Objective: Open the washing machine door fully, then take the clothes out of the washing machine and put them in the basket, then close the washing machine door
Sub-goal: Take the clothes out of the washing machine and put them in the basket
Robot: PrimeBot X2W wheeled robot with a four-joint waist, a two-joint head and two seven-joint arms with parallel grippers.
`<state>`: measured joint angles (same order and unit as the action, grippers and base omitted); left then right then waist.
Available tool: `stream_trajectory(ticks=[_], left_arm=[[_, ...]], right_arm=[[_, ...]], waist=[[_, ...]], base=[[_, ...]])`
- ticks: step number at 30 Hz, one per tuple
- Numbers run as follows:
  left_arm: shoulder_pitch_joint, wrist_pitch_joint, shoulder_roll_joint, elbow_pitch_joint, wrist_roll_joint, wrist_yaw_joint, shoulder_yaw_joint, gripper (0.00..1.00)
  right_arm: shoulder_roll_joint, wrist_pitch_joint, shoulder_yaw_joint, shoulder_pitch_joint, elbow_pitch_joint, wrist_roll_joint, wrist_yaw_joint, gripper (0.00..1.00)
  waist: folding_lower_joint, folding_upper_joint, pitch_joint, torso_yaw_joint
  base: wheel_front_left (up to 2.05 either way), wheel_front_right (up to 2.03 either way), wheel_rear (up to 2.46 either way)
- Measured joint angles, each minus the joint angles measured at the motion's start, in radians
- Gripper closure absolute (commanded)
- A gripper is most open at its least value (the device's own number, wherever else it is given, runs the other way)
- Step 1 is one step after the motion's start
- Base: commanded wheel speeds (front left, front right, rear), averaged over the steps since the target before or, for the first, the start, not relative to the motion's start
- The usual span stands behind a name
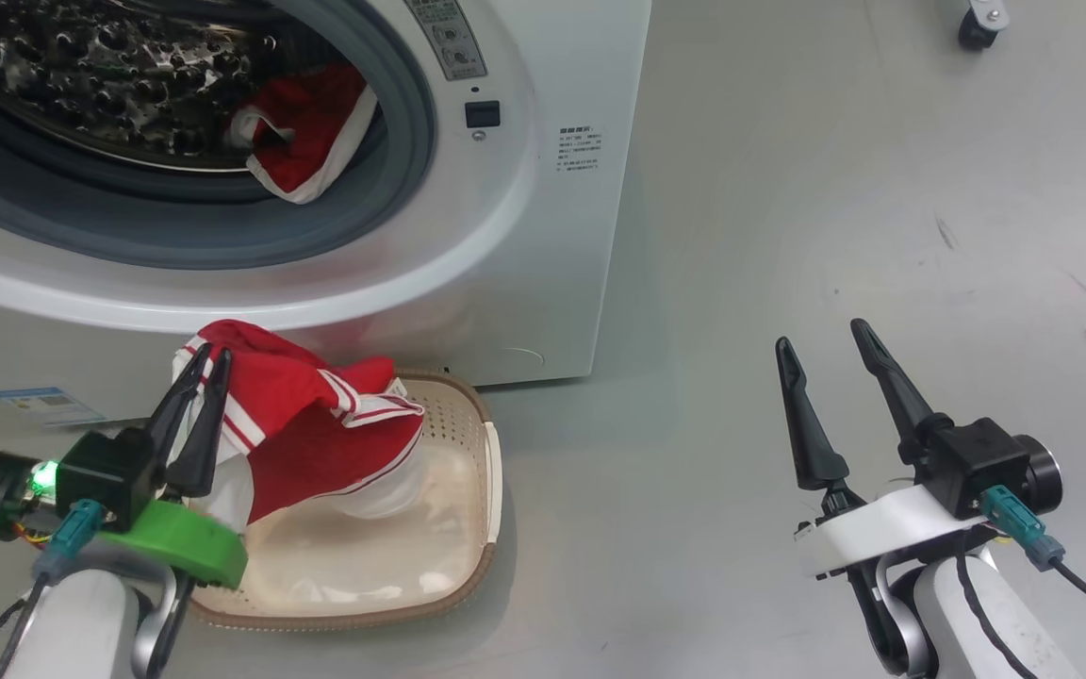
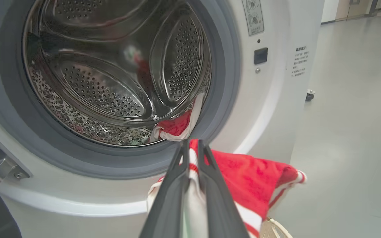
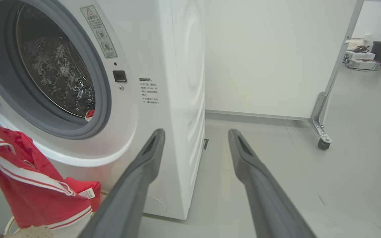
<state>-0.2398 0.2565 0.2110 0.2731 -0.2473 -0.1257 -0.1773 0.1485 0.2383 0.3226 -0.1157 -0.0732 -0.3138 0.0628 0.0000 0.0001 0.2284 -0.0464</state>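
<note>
Glossy perforated steel drum [image 2: 111, 82] (red cloth garment [image 1: 317, 424], matt)

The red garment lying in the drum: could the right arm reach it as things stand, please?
Probably yes. The right gripper is open and empty, and the garment lies at the open mouth of the drum, on its right. The left gripper, shut on another garment over the basket, sits lower.

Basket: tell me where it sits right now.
In the head view the basket sits at lower left on the floor, in front of the washing machine, under the red garment pinched by the left gripper.
</note>
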Motion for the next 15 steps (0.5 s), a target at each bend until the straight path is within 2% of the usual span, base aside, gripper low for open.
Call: stream_trajectory(ticks=[3, 15], left_arm=[[0.0, 0.0, 0.025, 0.025, 0.022, 0.0, -0.007, 1.0], [-0.006, -0.063, 0.064, 0.179, 0.053, -0.002, -0.072, 1.0]], right_arm=[[-0.004, -0.004, 0.012, -0.006, 0.004, 0.004, 0.0, 0.0], [-0.014, -0.017, 0.028, -0.044, 0.037, 0.025, 0.0, 0.0]], waist=[[0.0, 0.0, 0.02, -0.012], [0.0, 0.0, 0.116, -0.068]], base=[[0.0, 0.0, 0.0], [0.0, 0.0, 0.0]])
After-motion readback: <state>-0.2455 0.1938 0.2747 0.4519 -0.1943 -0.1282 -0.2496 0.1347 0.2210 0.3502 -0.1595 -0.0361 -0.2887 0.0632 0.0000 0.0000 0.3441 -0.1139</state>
